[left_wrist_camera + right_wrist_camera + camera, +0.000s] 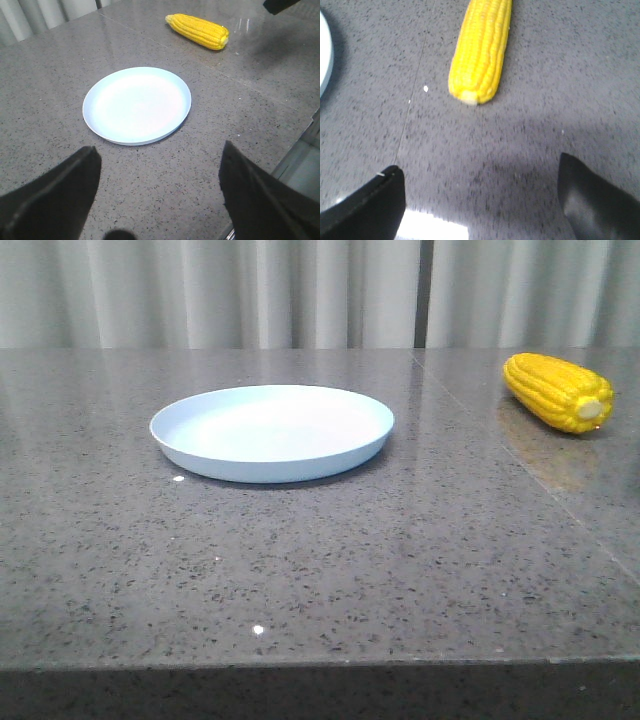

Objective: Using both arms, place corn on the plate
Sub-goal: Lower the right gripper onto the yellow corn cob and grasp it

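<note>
The yellow corn (558, 391) lies on the grey stone table at the far right, its pale stem end facing the front right. The pale blue plate (272, 431) sits empty left of centre. Neither gripper shows in the front view. In the left wrist view my left gripper (159, 154) is open and empty above the table, short of the plate (137, 105), with the corn (198, 31) beyond it. In the right wrist view my right gripper (480, 167) is open and empty, short of the corn's (481, 50) stem end, not touching it.
A seam in the table top (520, 455) runs from the back to the right front, between plate and corn. Grey curtains (300, 290) hang behind the table. The table's front edge (320, 665) is close to the camera. The plate's rim (325, 60) shows in the right wrist view.
</note>
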Controlling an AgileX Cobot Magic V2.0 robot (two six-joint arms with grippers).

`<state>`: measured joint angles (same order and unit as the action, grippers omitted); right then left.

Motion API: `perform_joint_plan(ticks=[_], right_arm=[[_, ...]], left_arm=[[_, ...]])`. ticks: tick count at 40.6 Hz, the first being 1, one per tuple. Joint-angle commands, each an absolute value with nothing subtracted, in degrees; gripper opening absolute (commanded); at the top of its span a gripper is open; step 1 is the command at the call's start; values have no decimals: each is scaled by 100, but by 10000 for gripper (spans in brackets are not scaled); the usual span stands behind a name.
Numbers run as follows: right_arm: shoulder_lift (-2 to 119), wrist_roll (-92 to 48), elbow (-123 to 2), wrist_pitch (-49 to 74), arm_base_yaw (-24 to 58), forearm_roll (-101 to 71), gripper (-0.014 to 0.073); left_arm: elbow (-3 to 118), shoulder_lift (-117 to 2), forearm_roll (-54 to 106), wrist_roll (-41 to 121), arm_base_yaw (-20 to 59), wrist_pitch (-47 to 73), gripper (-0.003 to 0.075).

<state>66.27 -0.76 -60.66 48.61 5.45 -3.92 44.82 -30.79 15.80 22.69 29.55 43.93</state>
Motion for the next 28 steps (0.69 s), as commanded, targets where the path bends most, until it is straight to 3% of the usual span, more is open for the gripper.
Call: perform_joint_plan(ticks=[1, 28], right_arm=[[7137, -123, -6630, 4477, 540, -431, 636], [9835, -123, -8142, 3583, 540, -445, 633]], left_arm=[[4618, -3098, 1687, 2242, 2992, 3949, 494], [4618, -3098, 1687, 2242, 2992, 3949, 494]])
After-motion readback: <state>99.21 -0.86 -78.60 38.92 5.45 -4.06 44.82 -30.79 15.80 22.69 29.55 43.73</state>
